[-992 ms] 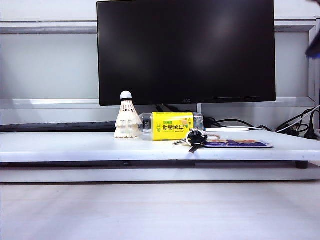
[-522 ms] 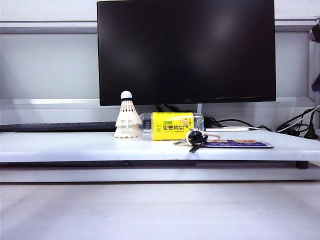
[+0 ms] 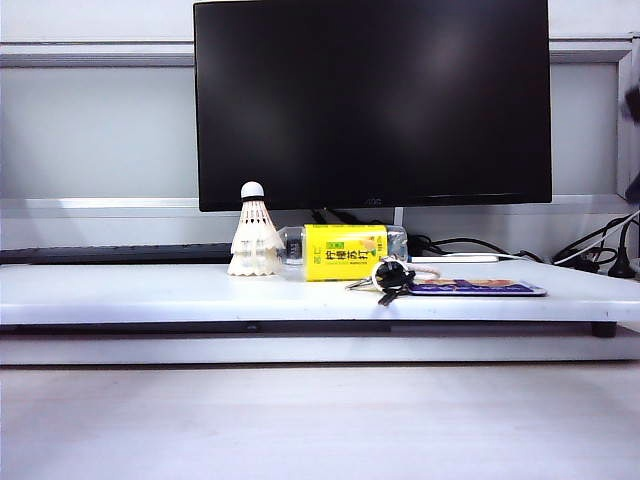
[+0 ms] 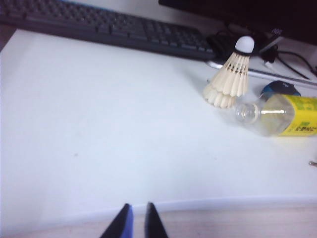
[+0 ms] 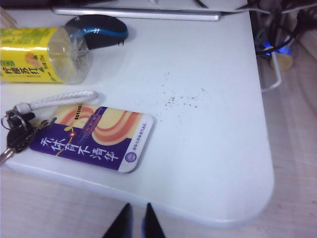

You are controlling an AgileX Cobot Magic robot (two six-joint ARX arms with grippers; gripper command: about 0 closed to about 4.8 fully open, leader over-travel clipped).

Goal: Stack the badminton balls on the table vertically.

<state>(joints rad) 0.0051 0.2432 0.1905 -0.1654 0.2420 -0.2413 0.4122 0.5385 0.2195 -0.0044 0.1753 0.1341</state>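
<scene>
On the table (image 4: 99,129), stacked shuttlecocks (image 4: 229,79) stand upright, far ahead of the nearer left gripper (image 4: 134,223). Both it and the right gripper (image 5: 134,220) hover nearly closed, empty

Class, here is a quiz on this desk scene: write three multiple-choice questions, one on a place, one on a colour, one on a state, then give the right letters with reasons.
1. Where does the stacked pair of shuttlecocks stand?
A. beside the bottle's neck end
B. on the card
C. on the keyboard

2. What colour is the bottle's label?
A. red
B. yellow
C. green

3. How do the jaws of the left gripper and right gripper stand?
A. each clamped on a shuttlecock
B. wide open
C. nearly closed and empty

Answers:
1. A: the left wrist view shows the skirts next to the bottle's neck on the table.
2. B: the label is bright yellow in every view.
3. C: both wrist views show narrow gaps with nothing between, near the table's front edge.
</scene>
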